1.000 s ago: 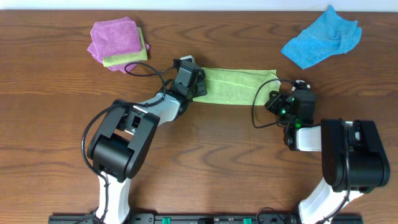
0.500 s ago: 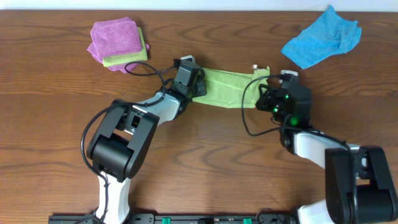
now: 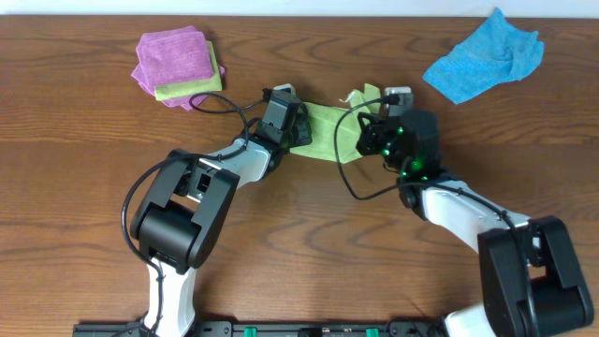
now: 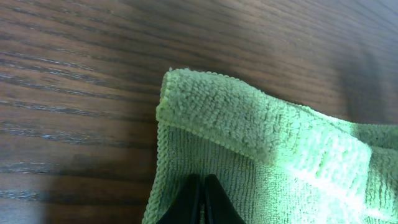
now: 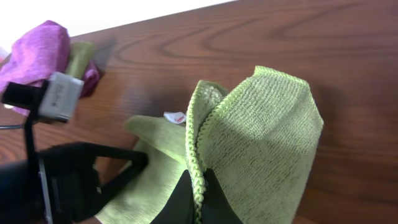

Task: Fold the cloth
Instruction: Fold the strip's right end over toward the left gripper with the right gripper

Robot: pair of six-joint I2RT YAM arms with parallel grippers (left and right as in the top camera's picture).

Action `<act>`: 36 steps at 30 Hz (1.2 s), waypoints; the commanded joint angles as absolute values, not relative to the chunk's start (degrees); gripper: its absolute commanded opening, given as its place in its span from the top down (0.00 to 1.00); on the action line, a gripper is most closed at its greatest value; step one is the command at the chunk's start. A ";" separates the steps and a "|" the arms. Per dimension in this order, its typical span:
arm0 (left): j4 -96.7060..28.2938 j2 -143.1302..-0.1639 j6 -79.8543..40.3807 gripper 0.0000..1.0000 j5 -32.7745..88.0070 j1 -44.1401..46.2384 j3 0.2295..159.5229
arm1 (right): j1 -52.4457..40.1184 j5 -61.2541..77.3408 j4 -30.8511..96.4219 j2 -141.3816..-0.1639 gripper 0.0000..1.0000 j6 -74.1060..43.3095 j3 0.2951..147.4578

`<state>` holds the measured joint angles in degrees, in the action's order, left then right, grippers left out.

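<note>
Far left on the wooden table (image 3: 84, 187), near its back edge, lies a folded purple cloth (image 3: 173, 58) on top of a folded yellow-green cloth (image 3: 195, 87).

To their right, the left gripper (image 3: 299, 133) reaches in over the left end of the green cloth (image 3: 323, 126). In the left wrist view its two fingers are drawn together with no gap, and their tips (image 4: 200, 198) press down on the cloth's top surface, just inside its left hem. Nothing can be seen between them. That end lies flat on the wood, with a thick rolled fold running along its far edge.

The green cloth sits at the middle of the table, a little towards the back. It is a narrow band with its long axis running left to right across the table. Only the left part lies flat. The right end is raised off the wood and curls back towards the left, so its free corner points up and leftward.

The right gripper (image 3: 365, 131) holds this raised end. In the right wrist view its jaws are clamped tight on the hem of the doubled-over flap, which stands up above the fingers. A small white tag (image 5: 176, 117) shows beside the fold.

Far right, at the back edge, a crumpled blue cloth (image 3: 487, 56) lies well apart from both arms.
</note>
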<state>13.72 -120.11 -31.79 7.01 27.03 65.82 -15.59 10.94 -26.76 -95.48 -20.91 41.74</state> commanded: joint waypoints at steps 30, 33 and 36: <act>-3.73 -103.46 -23.09 0.94 2.28 24.14 65.10 | -25.91 7.51 -21.78 -101.49 0.99 -19.70 49.76; -5.17 -102.32 -22.87 0.94 1.45 23.09 65.10 | -27.09 7.51 -21.32 -103.57 0.99 -19.88 51.11; -6.13 -101.34 -22.15 0.94 0.86 21.96 65.10 | -28.23 7.53 -20.75 -105.34 0.99 -20.29 52.16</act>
